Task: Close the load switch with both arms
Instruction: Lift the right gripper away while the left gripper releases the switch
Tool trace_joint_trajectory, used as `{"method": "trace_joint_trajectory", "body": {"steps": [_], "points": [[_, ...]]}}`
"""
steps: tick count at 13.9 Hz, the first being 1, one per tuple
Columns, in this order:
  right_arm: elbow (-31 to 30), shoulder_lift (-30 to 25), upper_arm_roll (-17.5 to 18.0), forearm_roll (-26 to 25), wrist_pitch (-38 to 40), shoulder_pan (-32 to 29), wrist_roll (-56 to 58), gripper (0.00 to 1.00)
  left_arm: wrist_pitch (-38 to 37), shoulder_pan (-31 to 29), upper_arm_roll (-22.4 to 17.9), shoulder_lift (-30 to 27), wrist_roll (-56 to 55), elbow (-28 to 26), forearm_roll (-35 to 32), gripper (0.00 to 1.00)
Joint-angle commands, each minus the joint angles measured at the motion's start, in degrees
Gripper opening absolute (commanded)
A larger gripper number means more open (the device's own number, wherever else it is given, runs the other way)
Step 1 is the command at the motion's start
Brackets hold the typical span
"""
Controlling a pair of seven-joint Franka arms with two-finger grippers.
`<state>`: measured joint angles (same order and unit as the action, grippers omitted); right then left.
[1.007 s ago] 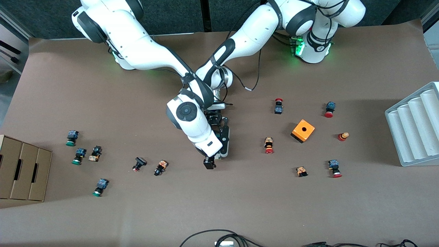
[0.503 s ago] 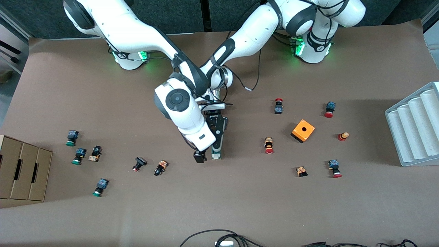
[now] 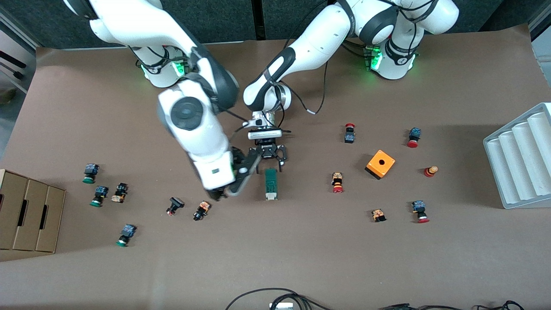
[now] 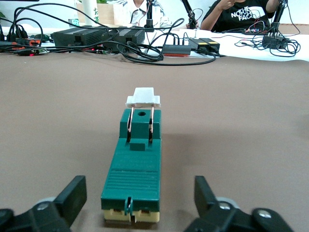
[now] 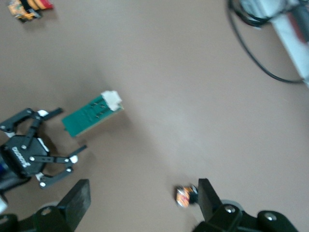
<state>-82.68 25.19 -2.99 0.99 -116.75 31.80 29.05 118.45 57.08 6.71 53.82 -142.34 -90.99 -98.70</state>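
Two arms reached toward the middle of the brown table (image 3: 301, 258), where the load switch (image 3: 270, 184) lay flat and free of both grippers, its white slider end pointing toward the front camera. The left gripper (image 3: 270, 157) sat low just at the switch's green end, farther from the front camera, its fingers (image 4: 72, 195) spread wide apart with the switch lying ahead of the gap and nothing between them. The right gripper (image 3: 232, 183) hung beside the switch, toward the right arm's end of the table, above a small orange-and-black push button (image 3: 201, 210); its fingers (image 5: 77, 200) also stood wide apart and empty. An orange cube (image 3: 380, 164) with a hole rested toward the left arm's end, with red-capped buttons scattered around it. Green-capped buttons lay near a cardboard box (image 3: 28, 211) at the right arm's end, and a grey ridged tray (image 3: 523, 155) stood at the left arm's end.
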Motion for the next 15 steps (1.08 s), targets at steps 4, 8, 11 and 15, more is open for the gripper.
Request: {"method": "trace_joint_trajectory", "body": {"steps": [4, 8, 11, 15], "points": [[-0.4, -6.5, 0.5, -1.5, 4.4, -10.9, -0.9, 0.99, 1.9, 0.0, 0.0, -4.9, 11.8, -0.7, 10.0, 1.0], [-0.4, -7.6, 0.4, -1.3, 5.4, -15.3, -1.1, 0.99, 2.2, 0.0, -0.1, -9.2, 32.3, -0.2, 23.0, 1.0], [-0.4, -8.1, 0.4, 6.5, 8.0, -25.1, -1.0, 0.99, 1.7, 0.0, -0.2, -12.0, 46.3, -0.2, 30.4, 1.0], [-0.9, -8.9, 0.3, 8.3, 11.3, -33.6, -1.4, 0.99, 0.6, -0.1, -0.5, -14.9, 64.7, -0.7, 37.3, 1.0]]}}
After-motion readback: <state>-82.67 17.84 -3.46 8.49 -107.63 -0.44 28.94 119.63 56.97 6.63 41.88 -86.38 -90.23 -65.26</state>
